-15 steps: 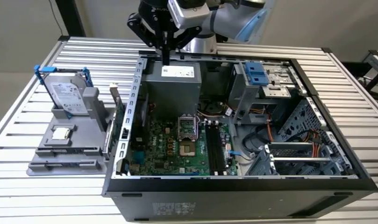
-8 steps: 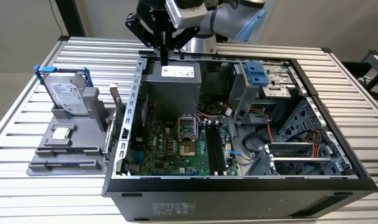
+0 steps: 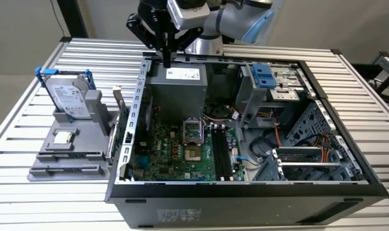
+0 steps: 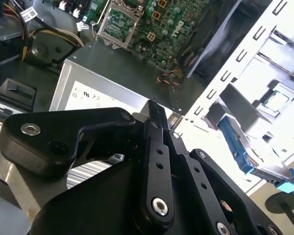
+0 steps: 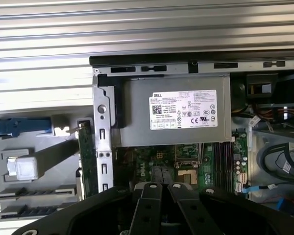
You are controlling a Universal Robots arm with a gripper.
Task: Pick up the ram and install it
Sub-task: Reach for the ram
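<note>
Gripper: black metal gripper (image 3: 167, 60), clenched on nothing, above the computer case's (image 3: 245, 191) gray power supply box (image 3: 178, 87).
Ram: apparently the thin dark strip (image 3: 71, 156) slotted in the gray plastic holder (image 3: 79, 144) beside the case.
Desk: ribbed metal (image 3: 27, 202).

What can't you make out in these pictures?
- Exterior view: whether the dark strips in the grey holder are memory sticks; too small.
- First wrist view: much of the motherboard, hidden behind the gripper.
- Second wrist view: the blue-handled drive, washed out by glare.
</note>
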